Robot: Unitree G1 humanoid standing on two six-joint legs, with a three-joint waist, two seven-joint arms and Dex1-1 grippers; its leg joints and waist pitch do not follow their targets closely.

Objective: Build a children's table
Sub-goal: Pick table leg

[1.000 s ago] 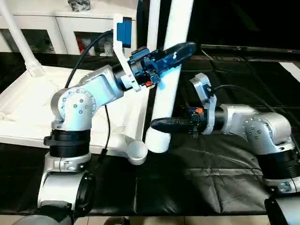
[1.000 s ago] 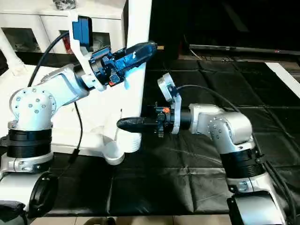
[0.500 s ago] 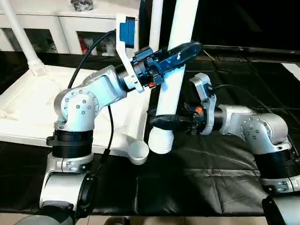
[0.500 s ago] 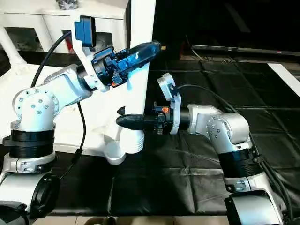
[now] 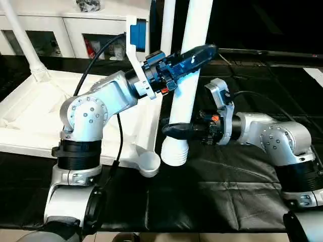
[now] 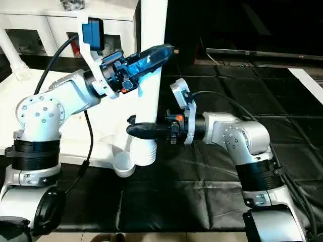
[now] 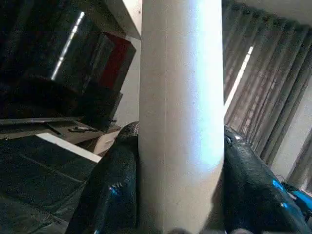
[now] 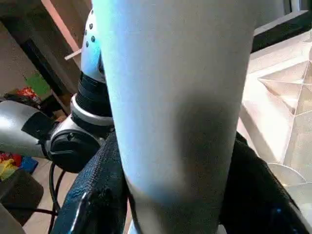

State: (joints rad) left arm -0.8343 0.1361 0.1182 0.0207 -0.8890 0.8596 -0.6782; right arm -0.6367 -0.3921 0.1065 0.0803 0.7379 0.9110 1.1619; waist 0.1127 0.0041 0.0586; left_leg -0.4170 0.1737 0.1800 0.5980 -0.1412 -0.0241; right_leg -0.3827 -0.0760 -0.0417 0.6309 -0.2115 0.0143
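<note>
The corner socket (image 5: pixel 148 162) nearest the robot, on the upturned table top (image 5: pixel 30 113), is the reference here. The held leg (image 5: pixel 187 80) hangs just beside it toward the robot's right, its ribbed lower end off the black-draped counter (image 5: pixel 222 191). If the leg comes down from where it is, I judge it would miss the socket or catch its rim and jam tilted.

Just above the ribbed end, the right gripper (image 5: pixel 171 130) has its jaws closed around the leg. Higher up, the left gripper (image 5: pixel 199 53) clamps the same smooth white tube. At the top's far corner, another leg (image 5: pixel 22 43) stands seated.
</note>
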